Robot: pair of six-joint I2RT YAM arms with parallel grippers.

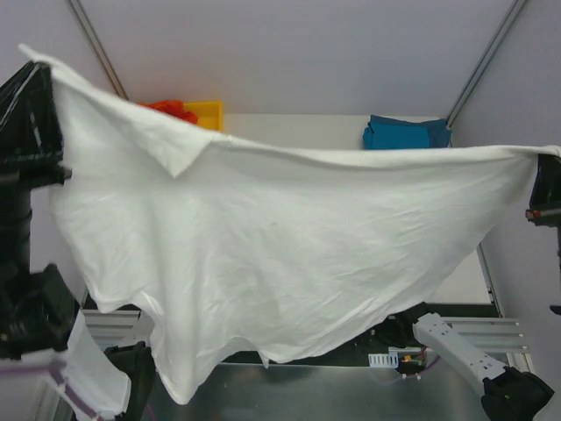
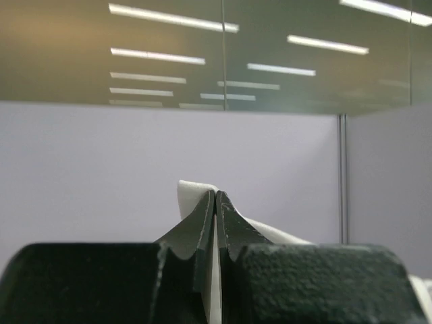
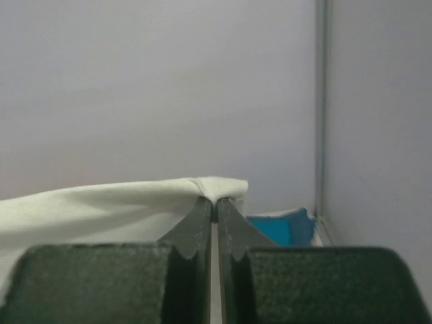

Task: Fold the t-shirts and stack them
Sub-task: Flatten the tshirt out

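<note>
white t-shirt (image 1: 289,246) stretched between both | left end effector (image 2: 215,197) pinches corner | right end effector (image 3: 215,202) pinches corner

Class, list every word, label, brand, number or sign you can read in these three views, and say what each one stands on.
No text can be read in any view.
A small white sticker on the hardware below the white t-shirt: dark marks, too small to read.
The white t-shirt, the teal-blue t-shirt and the yellow tray: no print visible.
</note>
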